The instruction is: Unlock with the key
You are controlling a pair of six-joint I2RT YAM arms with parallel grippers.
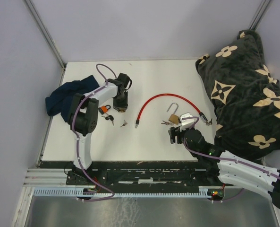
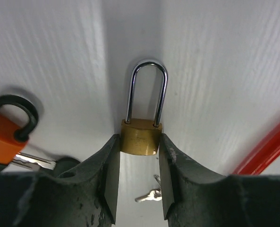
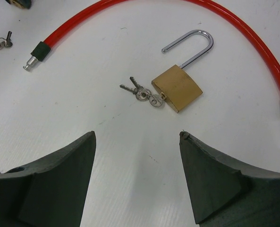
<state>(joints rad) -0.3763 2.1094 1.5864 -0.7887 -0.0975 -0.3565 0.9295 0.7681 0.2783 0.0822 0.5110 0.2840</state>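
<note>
left gripper (image 2: 140,138) | clamped on small padlock (image 2: 140,134) (shackle closed) | right gripper (image 3: 136,135) | jaws apart, near open padlock (image 3: 177,88)

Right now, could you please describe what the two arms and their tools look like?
Both the left arm and right arm have white shells with black joints, and a lilac cable runs along each. The left tool and right tool are dark, each with two matte, wedge-shaped fingers tapering to blunt tips, lightly scuffed.

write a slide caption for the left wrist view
Left pincer clasps a shut brass padlock; orange padlock at left, red cable at right.
</note>
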